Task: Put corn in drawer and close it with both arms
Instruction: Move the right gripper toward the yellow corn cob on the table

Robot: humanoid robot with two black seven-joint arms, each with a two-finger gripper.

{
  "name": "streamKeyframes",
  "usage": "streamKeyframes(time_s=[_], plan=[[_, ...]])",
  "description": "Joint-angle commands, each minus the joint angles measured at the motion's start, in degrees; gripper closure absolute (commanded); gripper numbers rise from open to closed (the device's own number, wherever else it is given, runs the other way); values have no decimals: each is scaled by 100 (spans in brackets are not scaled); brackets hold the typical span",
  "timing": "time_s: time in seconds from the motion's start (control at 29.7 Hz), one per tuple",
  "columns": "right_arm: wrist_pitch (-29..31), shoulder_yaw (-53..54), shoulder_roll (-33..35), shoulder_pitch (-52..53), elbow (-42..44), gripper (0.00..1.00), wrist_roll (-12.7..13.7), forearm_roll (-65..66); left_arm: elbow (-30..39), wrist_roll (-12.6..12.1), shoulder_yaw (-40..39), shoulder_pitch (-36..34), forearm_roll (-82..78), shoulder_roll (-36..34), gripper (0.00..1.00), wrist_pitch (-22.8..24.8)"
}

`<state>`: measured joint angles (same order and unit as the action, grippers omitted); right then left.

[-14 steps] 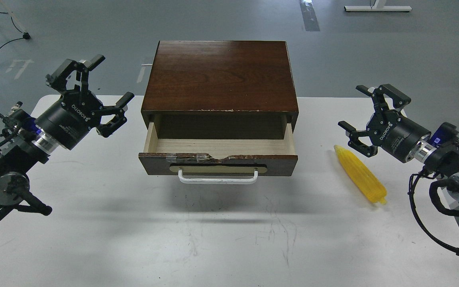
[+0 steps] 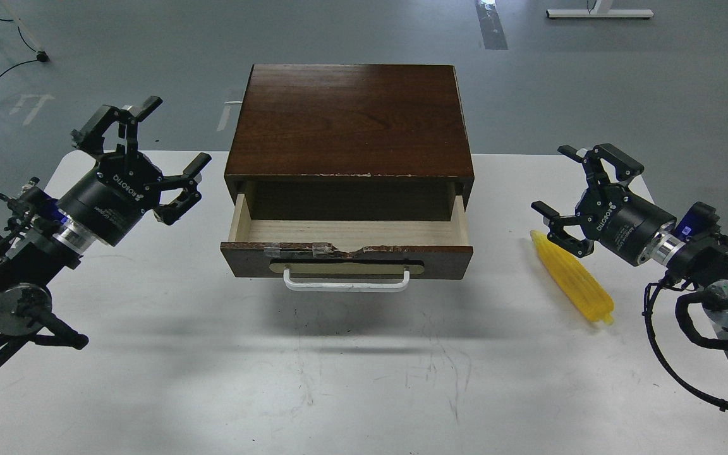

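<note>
The yellow corn [image 2: 572, 278] lies on the white table [image 2: 364, 379] to the right of the drawer, tip pointing back-left. The drawer [image 2: 346, 260] is pulled open, with a white handle [image 2: 346, 282] and an empty pale wood inside. My right gripper [image 2: 557, 183] is open, well above the corn's tip, not touching it. My left gripper [image 2: 171, 136] is open and empty, left of the cabinet.
The dark brown cabinet [image 2: 348, 120] stands at the table's back middle. The table's front has scuff marks. Cables hang from my right arm [image 2: 680, 354] at the table's right edge. Grey floor lies beyond.
</note>
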<state>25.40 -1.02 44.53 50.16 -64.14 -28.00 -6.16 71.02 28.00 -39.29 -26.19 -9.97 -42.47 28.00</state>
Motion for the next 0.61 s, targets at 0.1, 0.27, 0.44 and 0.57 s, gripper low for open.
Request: streamKeyframes(time_s=[0.1,0.27,0.44,0.57], plan=[[-9,5,713,520,-37,0,0,2596,17,0,-105,0,-5,2,0,0],[-44,-3,1118,846,7,0,0,4367,26,0,-105,0,-5,2,0,0],[-535,-56,1374,908,147,0,0,6608,34,0,-113,0,-5,2,0,0],[-1010,-187,1339,777,419,0,0,7908,43,0,-114,0,-14,2,0,0]])
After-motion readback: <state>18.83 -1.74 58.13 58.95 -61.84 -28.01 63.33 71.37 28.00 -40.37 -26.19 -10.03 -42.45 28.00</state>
